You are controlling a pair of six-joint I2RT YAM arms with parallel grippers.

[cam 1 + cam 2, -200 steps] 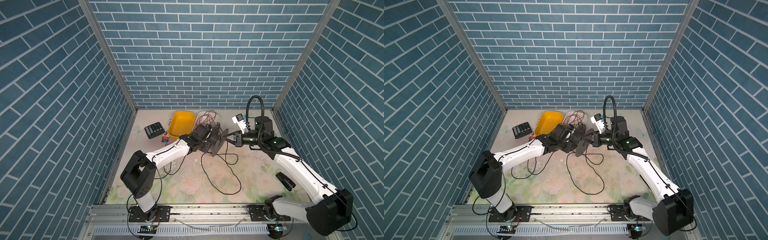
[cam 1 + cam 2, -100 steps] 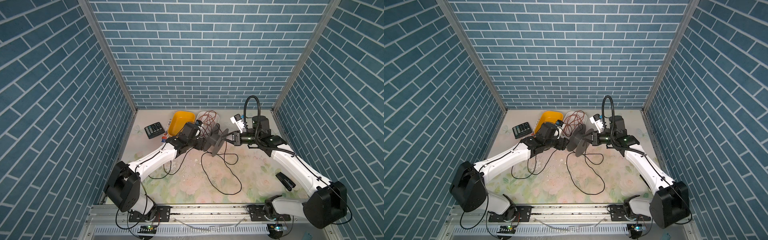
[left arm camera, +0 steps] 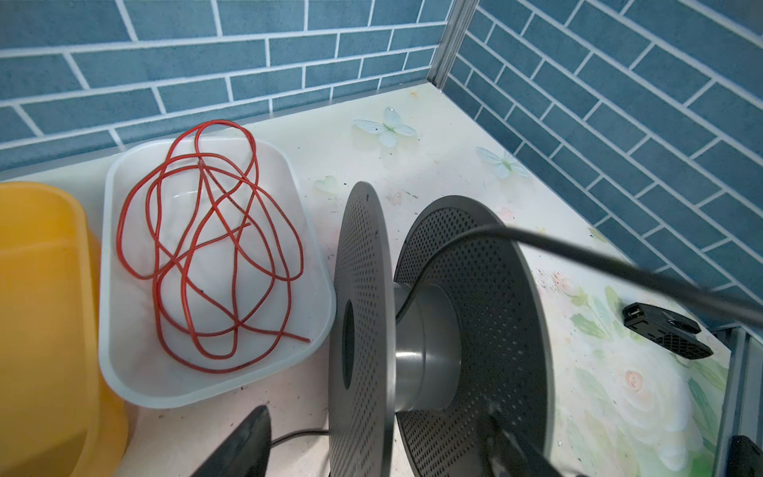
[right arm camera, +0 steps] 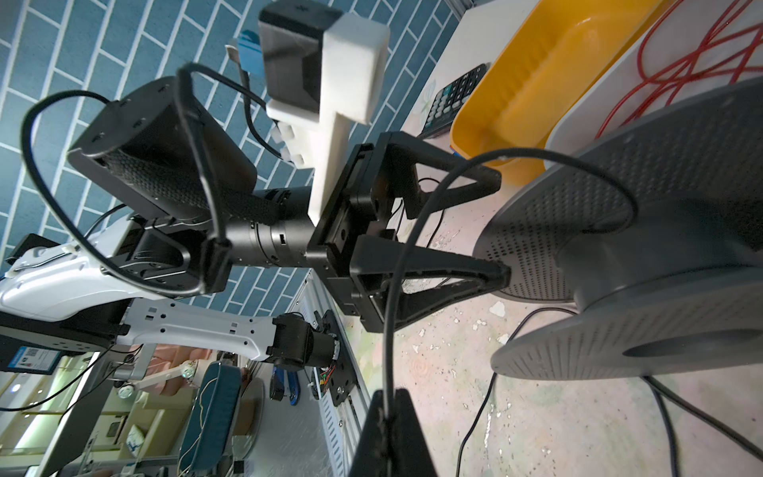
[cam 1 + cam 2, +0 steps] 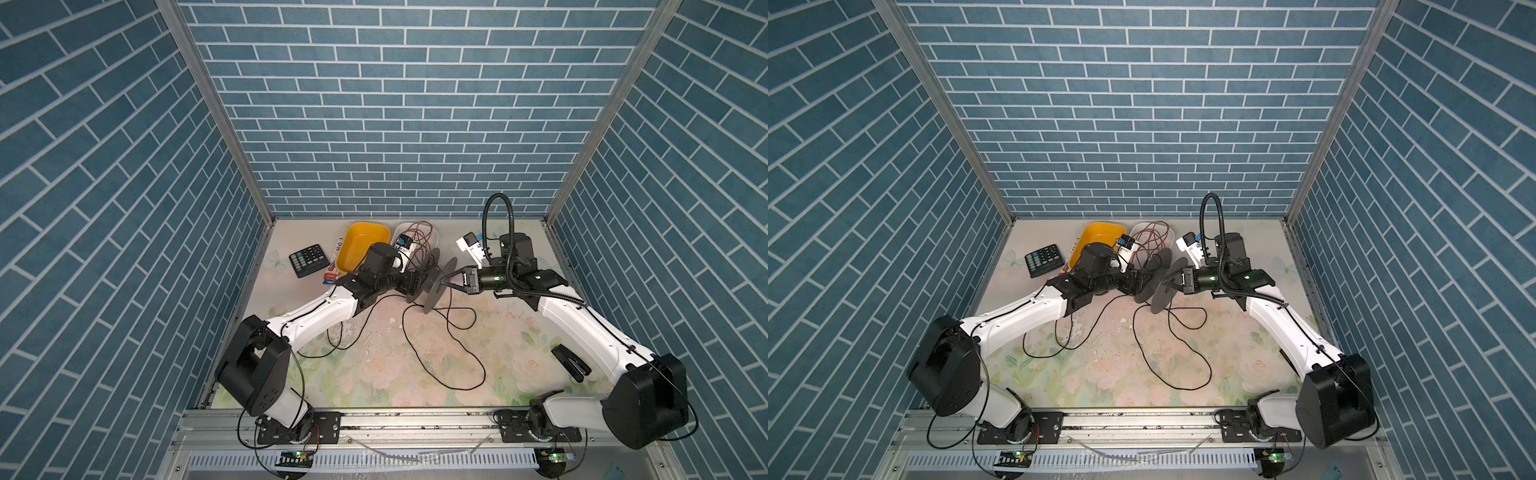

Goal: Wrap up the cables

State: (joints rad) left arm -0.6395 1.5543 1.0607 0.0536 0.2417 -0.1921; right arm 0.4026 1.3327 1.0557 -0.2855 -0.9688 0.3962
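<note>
A grey spool (image 5: 434, 282) (image 5: 1158, 282) with two perforated flanges stands on edge mid-table. The black cable (image 5: 484, 372) (image 5: 1210, 372) lies in loose loops on the table in front of it. One stretch of the cable (image 4: 386, 330) rises in an arc to the spool's hub (image 3: 429, 351). My right gripper (image 5: 446, 279) (image 4: 388, 392) is shut on that stretch, just right of the spool. My left gripper (image 5: 422, 280) (image 3: 375, 417) is open. Its fingers (image 4: 475, 266) stand wide apart at the spool's left flange, and one tip touches the flange's face.
Behind the spool, a white tray (image 5: 434, 232) holds a red wire (image 3: 214, 247), next to a yellow tub (image 5: 361, 245). A black calculator (image 5: 309, 259) lies at the back left. A black stapler (image 5: 569, 361) lies at the right, under my right arm.
My left gripper's jaws have opened wide at the spool, and the left arm's shoulder and elbow have swung. The right gripper stays shut on the cable beside the spool.
</note>
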